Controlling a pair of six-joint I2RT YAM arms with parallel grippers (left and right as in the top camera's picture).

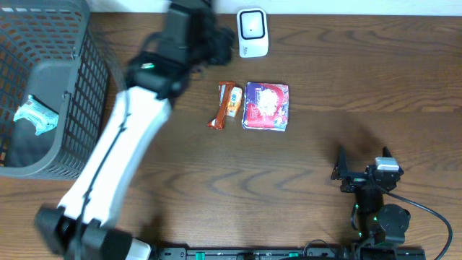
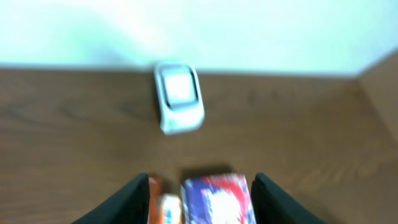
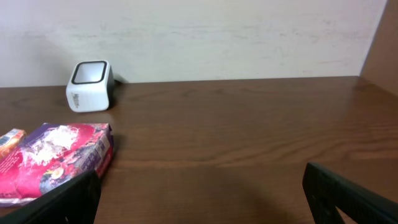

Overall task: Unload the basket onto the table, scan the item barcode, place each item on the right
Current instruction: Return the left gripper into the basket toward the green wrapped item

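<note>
Purple-and-pink foil packet [image 1: 266,106] lies flat just beside a slim orange wrapped bar [image 1: 226,105], near the white box-shaped scanner [image 1: 253,32].

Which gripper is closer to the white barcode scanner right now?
Left. The left gripper hangs by the snack packets, with the barcode scanner just ahead of it. The right gripper sits far off at the front right, with the packets between it and the scanner.

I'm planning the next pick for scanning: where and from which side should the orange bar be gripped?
Probably grip the bar across its narrow middle, from straight above: it lies flat and long. The packet lies close beside it, so that side is tight.
</note>
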